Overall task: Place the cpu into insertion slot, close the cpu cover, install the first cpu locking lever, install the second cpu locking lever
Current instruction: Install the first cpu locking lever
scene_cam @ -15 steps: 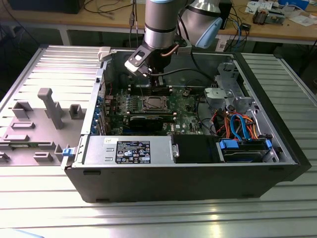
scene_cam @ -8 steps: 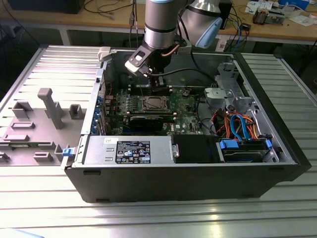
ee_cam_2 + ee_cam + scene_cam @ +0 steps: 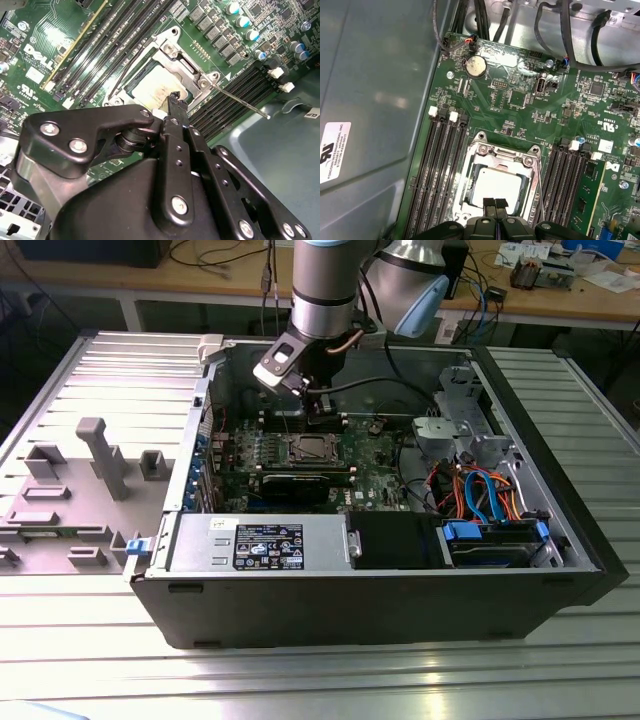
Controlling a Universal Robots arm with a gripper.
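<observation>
Cpu is already home: in the exterior view you see it lying flat in the insertion slot, inside the open computer case on the ribbed worktop, with the gripper hanging just above the slot. In the second wrist view the cpu sits in the slot and the cpu cover lies down around it, its window framing the chip, so you can count the first two steps as done, by my judgement. The gripper is just over the chip's edge; whether it touches, you cannot tell. The jaws are pressed together and carry nothing. One thin locking lever juts free from a corner of the slot out over the memory slots, so it looks unlatched. The second lever runs along the slot's opposite side, and you cannot tell whether it is hooked. In the first wrist view the gripper hovers at the slot's near edge, jaws together, over the cpu and the lowered cover, with a lever beside the slot. The lever work looks unfinished.
</observation>
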